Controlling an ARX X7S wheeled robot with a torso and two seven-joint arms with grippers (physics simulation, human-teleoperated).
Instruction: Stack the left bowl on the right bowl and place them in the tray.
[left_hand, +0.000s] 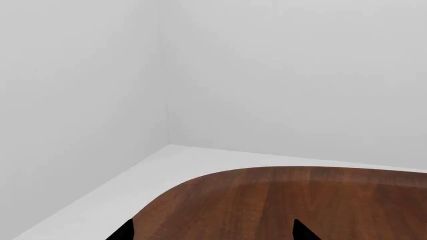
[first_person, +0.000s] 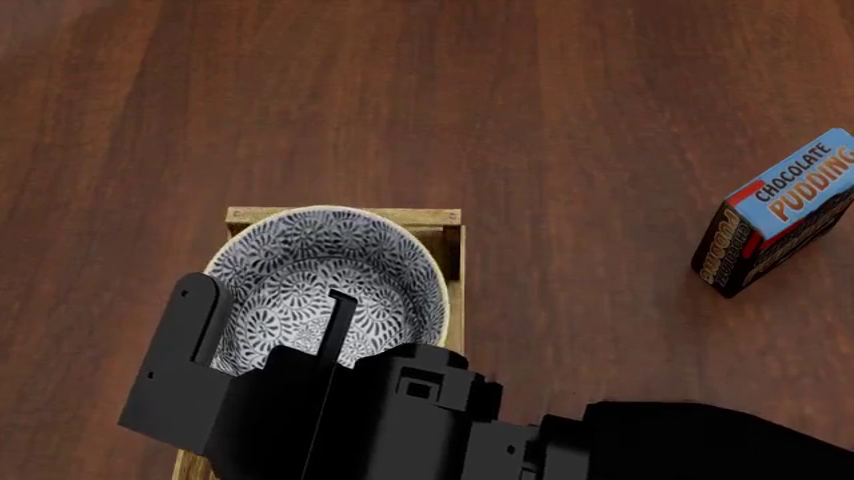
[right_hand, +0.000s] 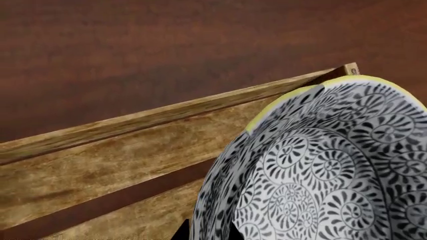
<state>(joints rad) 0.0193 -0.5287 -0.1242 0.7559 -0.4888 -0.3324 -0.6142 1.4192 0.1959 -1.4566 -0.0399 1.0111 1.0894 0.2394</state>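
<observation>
head: right gripper (first_person: 267, 325) straddled the bowl (first_person: 334, 285) rim, bowl sitting in tray (first_person: 447, 235), grip unconfirmed | right wrist: showed the bowl's own yellow rim up close, plus tray plank | left wrist: only table (left_hand: 300, 200) corner, wall, left fingertips (left_hand: 303, 231) spread, holding nothing | box (first_person: 781, 210) read "CHOCOLATE PUDDING"

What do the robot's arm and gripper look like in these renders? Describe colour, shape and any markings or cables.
In the head view the right gripper is matte black and blocky, with flat, slab-like fingers and a boxy wrist housing. No cables, markings or labels show. The left gripper shows only two black fingertips.
</observation>
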